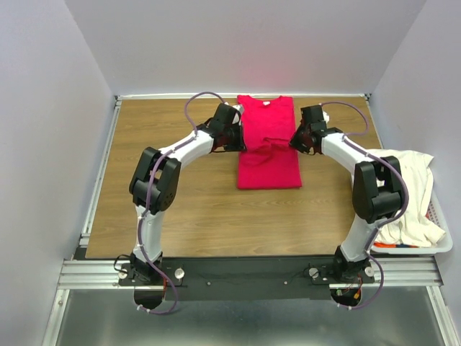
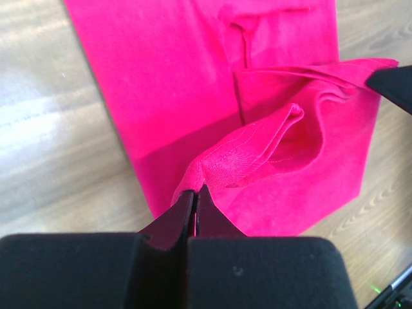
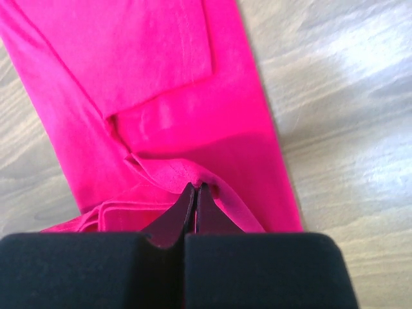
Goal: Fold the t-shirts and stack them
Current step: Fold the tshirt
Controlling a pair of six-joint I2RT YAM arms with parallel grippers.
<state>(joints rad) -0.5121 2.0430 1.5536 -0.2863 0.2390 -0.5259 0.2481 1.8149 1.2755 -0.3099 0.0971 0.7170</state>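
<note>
The crimson-red t-shirt (image 1: pixel 268 162) lies as a long narrow strip at the back middle of the table, collar toward the far edge. My left gripper (image 1: pixel 241 135) is shut on its hem edge at the left (image 2: pixel 219 168). My right gripper (image 1: pixel 294 137) is shut on the hem edge at the right (image 3: pixel 174 172). Both hold the lifted lower part of the shirt over its middle, so the cloth sags between them. The cream-white t-shirt (image 1: pixel 407 191) hangs over the basket at the right.
A white slatted laundry basket (image 1: pixel 441 238) stands at the table's right front edge, beside my right arm. The brown wood table (image 1: pixel 194 216) has a raised metal rail (image 1: pixel 101 166) along its left side and grey walls round it.
</note>
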